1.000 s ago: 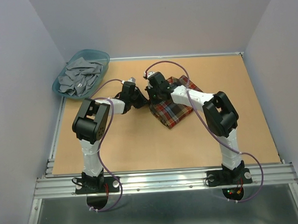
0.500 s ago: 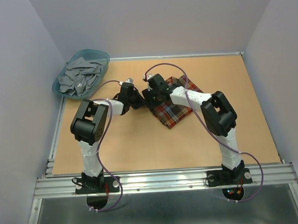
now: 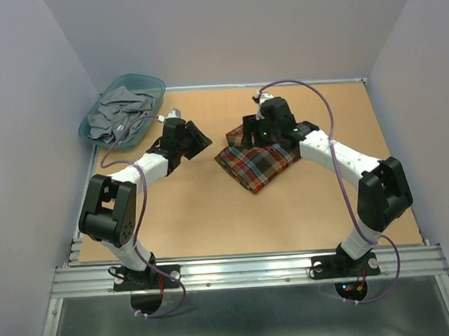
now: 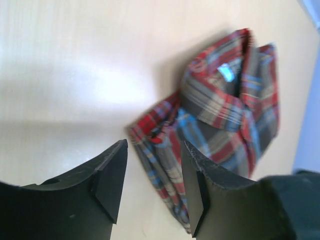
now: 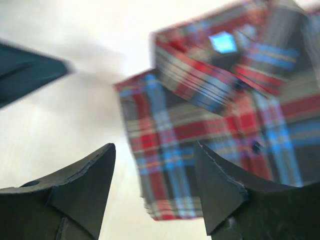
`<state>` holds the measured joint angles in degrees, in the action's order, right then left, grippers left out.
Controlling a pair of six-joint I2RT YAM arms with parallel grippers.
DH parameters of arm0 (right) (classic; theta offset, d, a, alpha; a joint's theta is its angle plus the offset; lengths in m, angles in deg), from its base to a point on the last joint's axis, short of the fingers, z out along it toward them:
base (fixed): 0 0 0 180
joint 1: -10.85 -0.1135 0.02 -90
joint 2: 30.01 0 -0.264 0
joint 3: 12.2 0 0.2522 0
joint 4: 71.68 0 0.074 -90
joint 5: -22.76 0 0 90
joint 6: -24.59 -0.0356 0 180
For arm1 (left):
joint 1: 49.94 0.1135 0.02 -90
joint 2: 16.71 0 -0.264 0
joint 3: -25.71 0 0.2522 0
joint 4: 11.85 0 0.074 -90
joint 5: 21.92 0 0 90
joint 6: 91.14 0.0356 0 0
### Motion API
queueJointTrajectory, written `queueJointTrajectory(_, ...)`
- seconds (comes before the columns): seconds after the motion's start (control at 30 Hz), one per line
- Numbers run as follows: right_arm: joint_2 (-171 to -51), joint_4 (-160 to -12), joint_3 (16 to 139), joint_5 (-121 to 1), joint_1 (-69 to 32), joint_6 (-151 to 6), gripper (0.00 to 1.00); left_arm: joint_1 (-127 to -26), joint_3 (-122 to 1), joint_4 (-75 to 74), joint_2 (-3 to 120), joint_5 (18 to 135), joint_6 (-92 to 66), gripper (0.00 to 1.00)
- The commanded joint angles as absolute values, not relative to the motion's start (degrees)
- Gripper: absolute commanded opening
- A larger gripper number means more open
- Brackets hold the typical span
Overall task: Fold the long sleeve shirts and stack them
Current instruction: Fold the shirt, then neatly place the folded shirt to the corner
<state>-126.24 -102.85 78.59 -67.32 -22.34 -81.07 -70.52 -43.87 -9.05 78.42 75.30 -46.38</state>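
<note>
A folded long sleeve shirt [image 3: 259,165] in red, navy and brown plaid lies flat on the table, collar toward the back. The left wrist view shows the same shirt [image 4: 225,105], and so does the right wrist view [image 5: 215,125]. My left gripper [image 3: 199,139] hovers to the shirt's left, apart from it; its jaws [image 4: 152,185] stand open with nothing between them. My right gripper [image 3: 245,134] hangs over the shirt's back left corner, jaws [image 5: 152,185] open and empty, above the cloth.
A teal basket [image 3: 155,84] with crumpled grey garments [image 3: 116,117] sits at the table's back left corner. The tan tabletop [image 3: 212,214] is bounded by grey walls on three sides. The left gripper shows as a dark blur [image 5: 30,70] in the right wrist view.
Both grippers opened and let go of the shirt. The left arm swung away to the left, the right arm drew back to the right. The shirt now lies folded.
</note>
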Motion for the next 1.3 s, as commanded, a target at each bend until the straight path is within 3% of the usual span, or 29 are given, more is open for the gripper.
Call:
queueJointTrajectory(0.0,-122.7,-102.2,73.4,-62.4,-17.3,-86.9,0.68,-72.8,-44.4,-7.6,74.9,75.5,-47.8,0.57)
queueJointTrajectory(0.13,-120.3,-101.1,68.5,-58.6,-15.5,-90.5,0.61,-78.6,-48.8,-7.7,77.4,77.2,-50.9,0.53)
queueJointTrajectory(0.33,-119.0,-96.3,63.6,-53.7,-14.2,-95.6,0.56,-83.1,-56.5,-9.9,84.4,76.4,-52.3,0.38)
queueJointTrajectory(0.4,-119.3,-94.2,61.0,-52.7,-13.9,-97.0,0.54,-83.2,-54.3,-12.1,87.1,75.3,-54.6,0.29)
queueJointTrajectory(0.5,-119.0,-93.4,59.3,-53.0,-13.6,-97.2,0.54,-83.1,-50.1,-14.8,87.4,73.9,-55.9,0.23)
queueJointTrajectory(0.83,-118.5,-91.9,57.2,-52.7,-10.2,-96.2,0.53,-80.8,-32.4,-21.6,88.4,74.2,-60.1,0.14)
queueJointTrajectory(1.1,-119.7,-90.5,63.2,-47.0,-0.9,-97.6,0.54,-79.7,-28.3,-21.8,84.2,73.7,-59.2,0.14)
queueJointTrajectory(1.27,-127.4,-83.7,63.0,-39.5,4.4,-101.6,0.53,-79.5,-28.2,-21.7,84.3,73.9,-58.8,0.14)
